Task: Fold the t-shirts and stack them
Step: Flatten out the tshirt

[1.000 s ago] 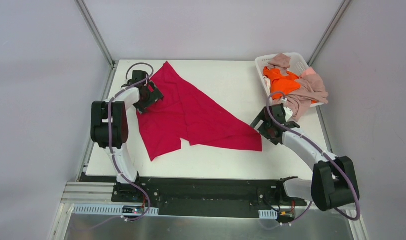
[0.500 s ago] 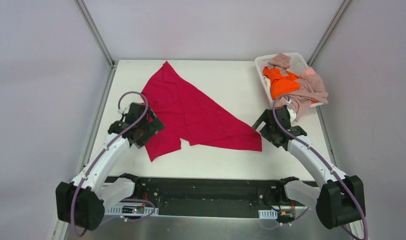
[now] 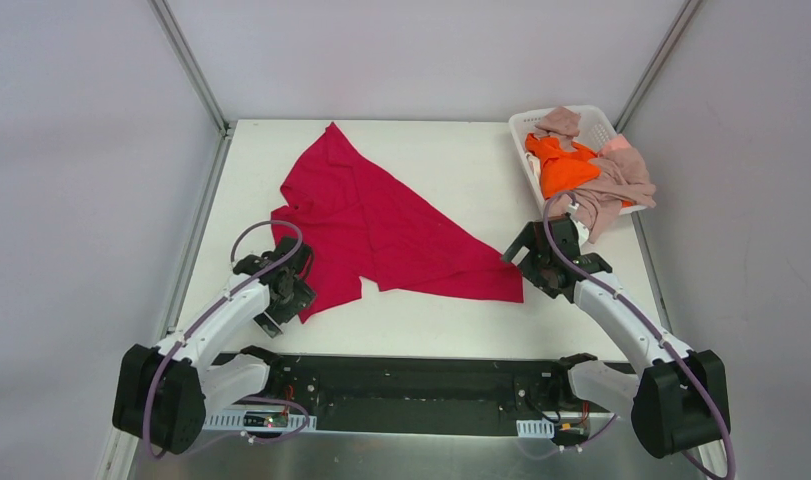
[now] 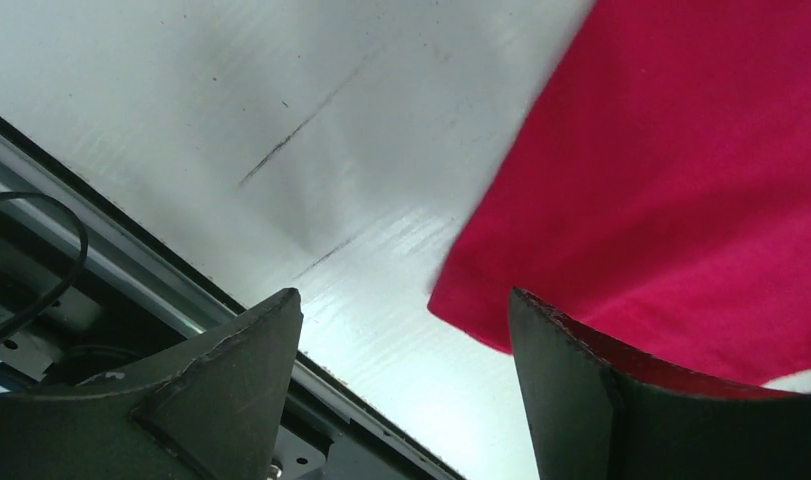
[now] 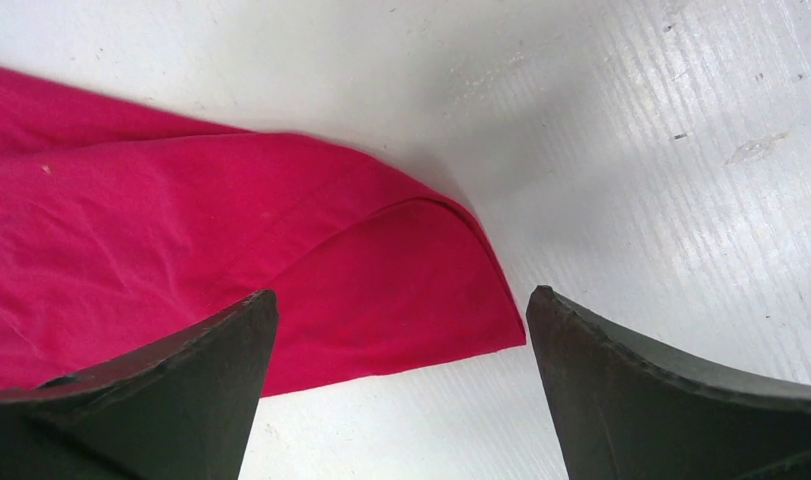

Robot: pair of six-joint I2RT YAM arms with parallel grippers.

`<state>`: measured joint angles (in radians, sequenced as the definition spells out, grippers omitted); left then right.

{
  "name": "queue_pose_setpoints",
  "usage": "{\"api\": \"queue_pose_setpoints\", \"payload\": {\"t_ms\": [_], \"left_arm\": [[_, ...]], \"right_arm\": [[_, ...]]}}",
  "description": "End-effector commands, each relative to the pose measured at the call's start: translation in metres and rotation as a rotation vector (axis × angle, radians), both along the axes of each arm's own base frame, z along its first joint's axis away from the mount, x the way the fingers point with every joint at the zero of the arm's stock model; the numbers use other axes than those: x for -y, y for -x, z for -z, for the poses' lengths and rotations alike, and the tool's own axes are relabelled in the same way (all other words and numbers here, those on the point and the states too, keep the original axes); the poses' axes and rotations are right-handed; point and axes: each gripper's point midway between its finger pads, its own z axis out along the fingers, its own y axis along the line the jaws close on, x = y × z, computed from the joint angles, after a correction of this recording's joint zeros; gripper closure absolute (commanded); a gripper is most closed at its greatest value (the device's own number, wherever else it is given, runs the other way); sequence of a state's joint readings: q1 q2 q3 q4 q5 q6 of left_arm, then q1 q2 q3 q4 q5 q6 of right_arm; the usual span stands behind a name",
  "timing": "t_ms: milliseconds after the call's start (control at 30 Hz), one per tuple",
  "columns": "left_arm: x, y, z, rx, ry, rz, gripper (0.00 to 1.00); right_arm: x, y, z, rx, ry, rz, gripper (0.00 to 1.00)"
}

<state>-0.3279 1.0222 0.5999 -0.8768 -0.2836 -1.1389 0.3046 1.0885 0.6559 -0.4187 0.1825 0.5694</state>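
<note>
Overhead and wrist views. The crimson t-shirt (image 3: 381, 225) lay spread and creased across the middle of the white tabletop (image 3: 451, 160), one point reaching toward the far edge, a broad lower portion toward your left arm, and a long tapering corner toward your right arm. Your left hand (image 4: 401, 305) sat low at the shirt's near-left corner with its jaws apart; the red corner lay flat on the tabletop between the two fingers (image 4: 231, 370), the cloth ran under the right-side one, and nothing was clamped. Your right hand (image 5: 399, 300) sat at the shirt's right-hand corner with its jaws spread wide; the rounded, folded-over tip of the cloth lay on the tabletop in the gap between them, and this hand also held nothing. At the far-right corner of the tabletop stood a white basket (image 3: 601, 122) holding the orange t-shirt (image 3: 563, 170) among the pink-beige t-shirts (image 3: 621, 180), which were heaped loosely and spilled over the basket's near and right rim, well apart from the crimson one.
</note>
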Motion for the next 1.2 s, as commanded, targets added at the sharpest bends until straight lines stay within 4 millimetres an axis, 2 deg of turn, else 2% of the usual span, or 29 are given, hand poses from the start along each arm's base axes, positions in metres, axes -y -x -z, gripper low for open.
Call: {"api": "queue_pose_setpoints", "payload": {"t_ms": [0,167,300,367,467,500,533,733,867,967,1167], "left_arm": [[-0.003,-0.015,0.002,0.024,-0.039,-0.025,0.26],[0.013,-0.037,0.014,0.059,0.018,-0.015,0.29],[0.012,-0.038,0.024,0.014,-0.007,-0.016,0.42],[0.011,-0.035,0.029,-0.014,-0.015,-0.011,0.51],[0.011,-0.031,0.037,-0.044,-0.019,-0.016,0.73],[0.011,-0.031,0.038,-0.048,-0.02,-0.017,0.84],[0.01,-0.03,0.039,-0.055,-0.023,-0.018,1.0],[0.005,-0.038,0.032,-0.026,-0.062,0.036,1.0],[-0.001,-0.04,0.023,0.021,-0.084,0.056,1.0],[-0.004,-0.038,0.02,0.049,-0.091,0.06,1.0],[-0.008,-0.038,0.014,0.083,-0.102,0.089,1.0]], "right_arm": [[-0.003,0.001,-0.001,0.0,-0.013,0.002,0.01],[-0.004,0.002,0.003,-0.019,-0.012,-0.004,0.01],[-0.001,0.003,0.001,-0.013,0.001,0.002,0.01],[0.0,0.004,0.0,-0.005,0.007,0.005,0.0],[0.002,0.004,-0.002,0.0,0.009,0.007,0.01],[0.001,0.005,-0.002,-0.001,0.008,0.004,0.01],[0.0,0.005,-0.002,-0.002,0.004,0.0,0.01],[-0.014,0.024,0.008,-0.072,0.065,-0.077,0.01],[-0.003,0.038,0.017,-0.158,0.189,-0.034,0.01],[0.001,0.039,0.024,-0.189,0.215,-0.004,0.01],[-0.005,0.034,0.026,-0.183,0.187,0.012,0.02]]}}
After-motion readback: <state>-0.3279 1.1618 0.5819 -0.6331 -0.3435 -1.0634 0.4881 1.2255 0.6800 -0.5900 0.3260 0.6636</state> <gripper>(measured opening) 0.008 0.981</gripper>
